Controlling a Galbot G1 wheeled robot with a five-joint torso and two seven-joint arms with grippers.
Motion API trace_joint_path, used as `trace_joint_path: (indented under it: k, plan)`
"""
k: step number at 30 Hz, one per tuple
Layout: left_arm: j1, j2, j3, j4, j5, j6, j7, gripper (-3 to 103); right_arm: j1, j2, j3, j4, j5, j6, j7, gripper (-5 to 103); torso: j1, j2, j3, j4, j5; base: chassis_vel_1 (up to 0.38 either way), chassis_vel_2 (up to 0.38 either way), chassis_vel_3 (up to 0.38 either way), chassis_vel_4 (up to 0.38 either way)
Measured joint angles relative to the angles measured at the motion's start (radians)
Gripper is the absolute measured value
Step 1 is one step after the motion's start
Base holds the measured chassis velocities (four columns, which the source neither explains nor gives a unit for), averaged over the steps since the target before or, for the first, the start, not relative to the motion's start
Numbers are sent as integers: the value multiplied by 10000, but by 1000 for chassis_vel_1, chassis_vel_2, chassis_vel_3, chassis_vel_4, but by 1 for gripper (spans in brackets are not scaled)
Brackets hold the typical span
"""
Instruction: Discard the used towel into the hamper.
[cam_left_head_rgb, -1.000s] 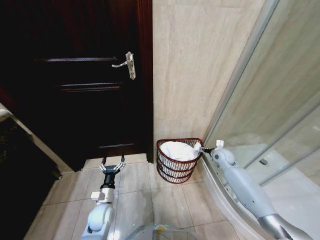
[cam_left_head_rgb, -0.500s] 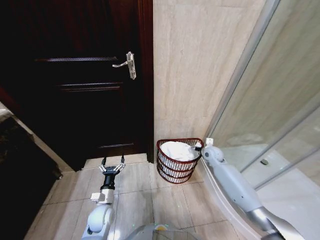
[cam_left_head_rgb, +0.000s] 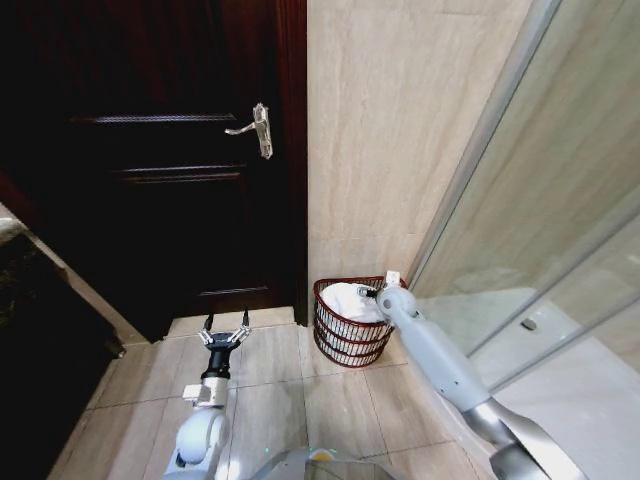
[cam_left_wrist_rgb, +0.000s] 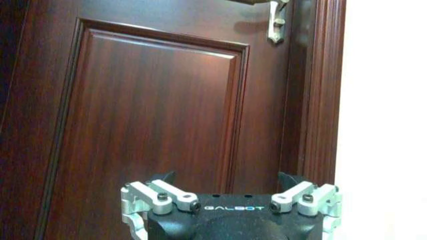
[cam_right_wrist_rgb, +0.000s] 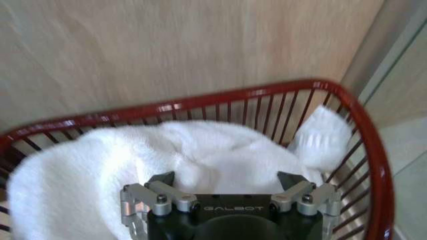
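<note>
My right gripper (cam_left_head_rgb: 372, 293) sits just over the near rim of the small round red-brown openwork wire hamper (cam_left_head_rgb: 340, 340), pointing down into it; in the right wrist view the fingers spread wide with nothing between them, tips apparently just above or at the crumpled white terry towel (cam_right_wrist_rgb: 200, 160), contact unclear. The towel lies inside the hamper, heaped up to rim level, one corner (cam_right_wrist_rgb: 323, 137) pushed against the wires on the side toward the glass shower screen (cam_left_head_rgb: 540, 200). Judging from that, the step in hand is moving in over the towel to grasp it: to do it well I should lower the open fingers into the towel and close on it, and keep my forearm off the shower screen, which is close beside the arm. The hamper stands on the beige floor tiles (cam_left_head_rgb: 290, 400) against the beige tiled wall (cam_left_head_rgb: 390, 120), in the corner between the dark wooden door (cam_left_head_rgb: 150, 150) and the shower. My left gripper (cam_left_head_rgb: 224, 334) is parked low in front of the door, fingers splayed open, empty, well apart from the hamper.
</note>
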Motion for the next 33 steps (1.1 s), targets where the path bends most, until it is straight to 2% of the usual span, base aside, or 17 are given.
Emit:
trace_joint_path:
  k: [5,13,23,31,33]
  plan:
    - [9,48,-61,9,-70,2,0,100,49,501,215,-746,-495,86,-315,100,0,0,-1,4,-1,0,0,0,0]
    - [-75,125,-56,180,-121,-24,-3,100,229,855,222,-1199,-594,99,-371,100,0,0,-1,1,-4,0,0,0,0]
    - [-79,194,-66,197,-265,-82,7,100,357,1451,604,-2481,-1188,343,-677,100,0,1,-1,4,-3,0,0,0,0]
    - [-64,239,-93,172,-347,-87,-28,100,353,1295,626,-2060,-1241,649,-713,100,0,0,1,3,0,0,0,0,0]
    - [-68,275,-109,37,-348,127,-158,100,132,926,601,-1030,-1186,756,-623,100,0,0,0,4,0,0,0,0,0]
